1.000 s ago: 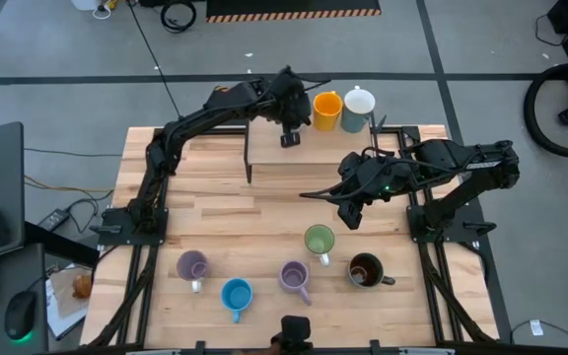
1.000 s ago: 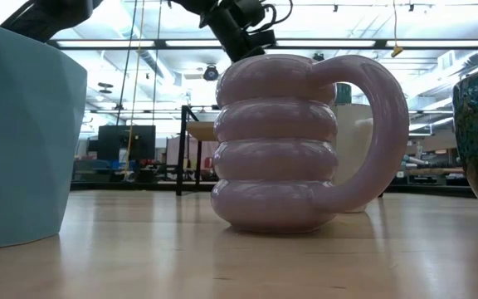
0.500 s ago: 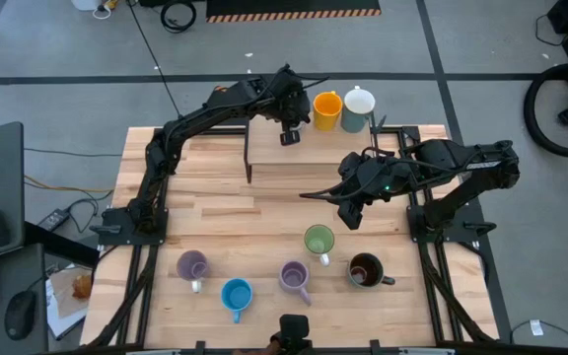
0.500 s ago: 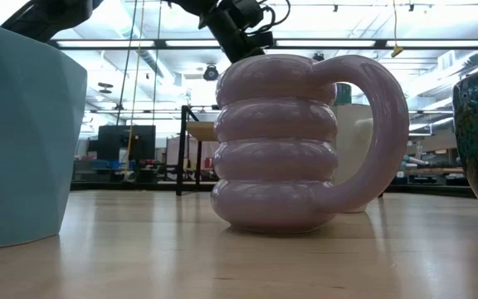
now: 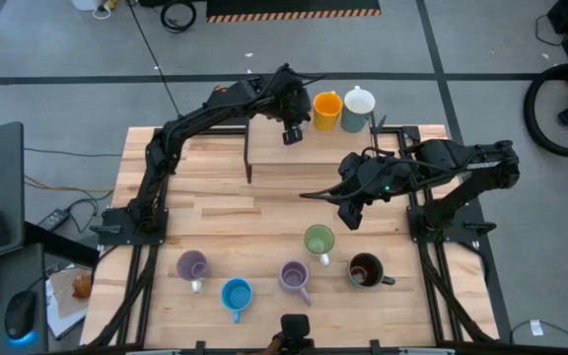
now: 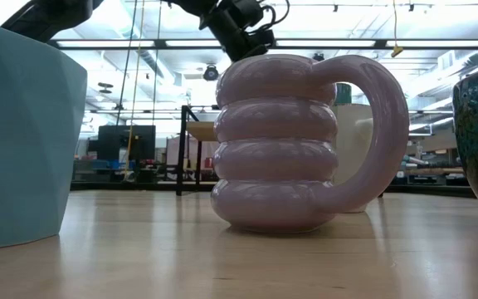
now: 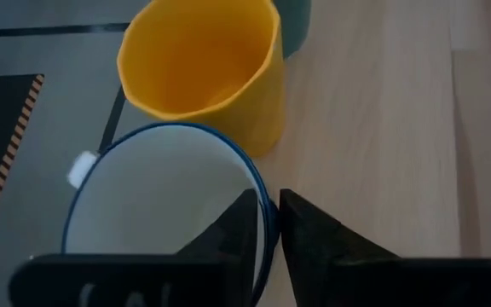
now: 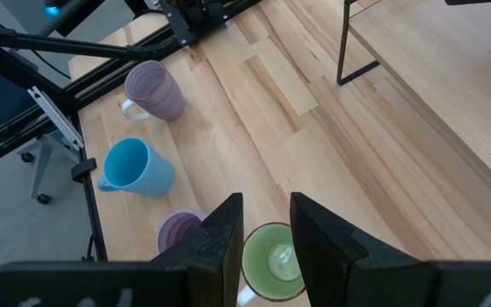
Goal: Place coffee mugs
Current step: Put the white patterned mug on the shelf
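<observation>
Left gripper (image 7: 269, 223) first: its jaws are only a crack apart, straddling the rim of a blue-rimmed white mug (image 7: 156, 196), with bare wood showing in the gap. Over the last second nothing has shifted in the overhead view, mugs or arms, so my read is that it's letting go and this mug is basically placed. The mug stands upright just beside the orange mug (image 7: 203, 60) on the raised shelf (image 7: 399, 128), and another white mug (image 5: 360, 102) sits on the orange mug's other side.

Room-wise, the shelf edge and the floor beyond look close to the orange mug, so I'd lift straight up instead of swinging sideways.

The right gripper (image 8: 267, 226) hangs well away from the orange mug, jaws parted and empty, above the green mug (image 8: 273, 260) on the tabletop (image 5: 215, 217).
</observation>
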Motion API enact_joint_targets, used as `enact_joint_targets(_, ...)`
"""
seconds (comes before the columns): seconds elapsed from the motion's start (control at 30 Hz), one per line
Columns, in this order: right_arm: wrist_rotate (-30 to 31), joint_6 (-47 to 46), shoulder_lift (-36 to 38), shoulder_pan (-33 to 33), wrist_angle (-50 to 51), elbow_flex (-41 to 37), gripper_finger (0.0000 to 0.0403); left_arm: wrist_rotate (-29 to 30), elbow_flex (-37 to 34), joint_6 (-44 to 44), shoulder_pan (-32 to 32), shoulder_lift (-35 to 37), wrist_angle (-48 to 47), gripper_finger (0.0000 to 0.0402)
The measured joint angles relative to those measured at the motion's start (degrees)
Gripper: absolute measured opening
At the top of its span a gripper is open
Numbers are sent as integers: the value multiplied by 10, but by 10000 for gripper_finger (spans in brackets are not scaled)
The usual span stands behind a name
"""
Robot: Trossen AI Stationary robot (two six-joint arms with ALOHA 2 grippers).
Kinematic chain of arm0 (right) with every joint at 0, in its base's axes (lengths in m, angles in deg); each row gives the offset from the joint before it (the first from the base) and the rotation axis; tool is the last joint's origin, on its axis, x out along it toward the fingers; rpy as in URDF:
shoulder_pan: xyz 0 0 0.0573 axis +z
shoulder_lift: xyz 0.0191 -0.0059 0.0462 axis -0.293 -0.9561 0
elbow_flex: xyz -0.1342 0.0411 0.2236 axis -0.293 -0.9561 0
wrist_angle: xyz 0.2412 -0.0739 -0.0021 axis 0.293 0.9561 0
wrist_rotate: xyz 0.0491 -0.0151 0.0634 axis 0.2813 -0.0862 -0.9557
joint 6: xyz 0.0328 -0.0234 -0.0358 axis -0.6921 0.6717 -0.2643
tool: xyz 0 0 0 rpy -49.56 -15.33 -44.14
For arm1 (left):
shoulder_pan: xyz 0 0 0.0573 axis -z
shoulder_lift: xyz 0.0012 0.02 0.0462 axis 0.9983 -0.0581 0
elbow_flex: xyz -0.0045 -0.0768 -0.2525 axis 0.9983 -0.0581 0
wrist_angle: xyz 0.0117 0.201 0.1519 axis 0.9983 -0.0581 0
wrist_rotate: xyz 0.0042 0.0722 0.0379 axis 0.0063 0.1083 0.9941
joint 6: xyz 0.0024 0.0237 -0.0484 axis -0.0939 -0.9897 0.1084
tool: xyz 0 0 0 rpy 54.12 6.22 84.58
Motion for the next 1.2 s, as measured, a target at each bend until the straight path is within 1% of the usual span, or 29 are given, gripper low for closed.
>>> enact_joint_targets(0.3, 0, -2, 0, 0, 0, 0, 105, 0, 0, 3, 0, 0, 10, 103)
enact_joint_targets(0.4, 0, -2, 0, 0, 0, 0, 105, 0, 0, 17, 0, 0, 19, 105)
enact_joint_targets(0.7, 0, -2, 0, 0, -5, 0, 105, -5, 0, 15, 5, 0, 20, 104)
enact_joint_targets(0.87, 0, -8, 0, 0, -5, 0, 105, 11, 0, 17, 7, 0, 20, 86)
enact_joint_targets(1.2, 0, -11, 0, 0, -5, 0, 105, 13, 0, 47, 7, 1, 19, 27)
